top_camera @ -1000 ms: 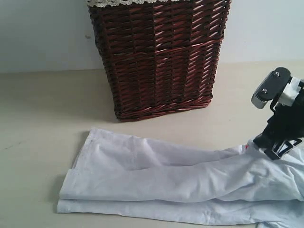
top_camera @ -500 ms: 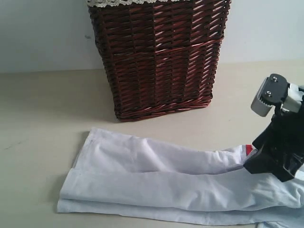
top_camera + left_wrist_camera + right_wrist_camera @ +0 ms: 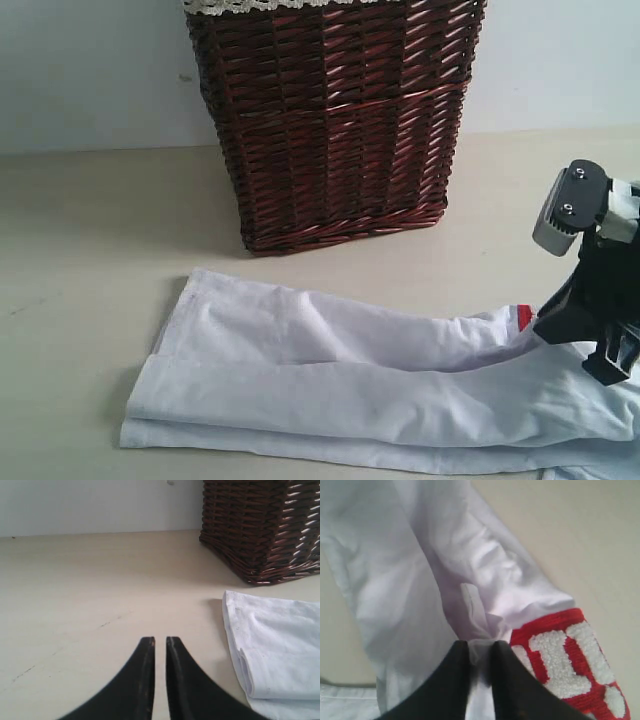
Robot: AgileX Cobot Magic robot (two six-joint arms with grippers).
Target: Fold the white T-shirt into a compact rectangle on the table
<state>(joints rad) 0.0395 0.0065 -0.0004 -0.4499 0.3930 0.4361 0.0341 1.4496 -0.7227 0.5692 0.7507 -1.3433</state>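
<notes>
**A:** So, where does the white T-shirt [image 3: 330, 385] lie?

**B:** Flat on the pale surface [image 3: 90, 270], in front of the dark wicker basket [image 3: 335, 130] and apart from it. It is a long band folded lengthwise. Layered edges show at its left end, and its right end runs out of the exterior view.

**A:** And the right hand [image 3: 481, 652]?

**B:** Down at the shirt's right end. Its two black fingers [image 3: 450, 680] are closed onto a bunched fold of cloth, pinching it. Just beside that pinch sit the fuzzy letters [image 3: 565, 665], white with a red outline. In the exterior view only a small red patch peeks out next to the hand.

**A:** The left hand [image 3: 160, 647]?

**B:** Over bare surface, near the shirt's left end but not touching it. Its fingers are drawn together with only a thin slit between them, and they hold nothing.

**A:** Anything on the basket?

**B:** A strip of white lace trim [image 3: 250, 6] runs along its rim. The basket stands before a pale wall [image 3: 90, 70].
</notes>
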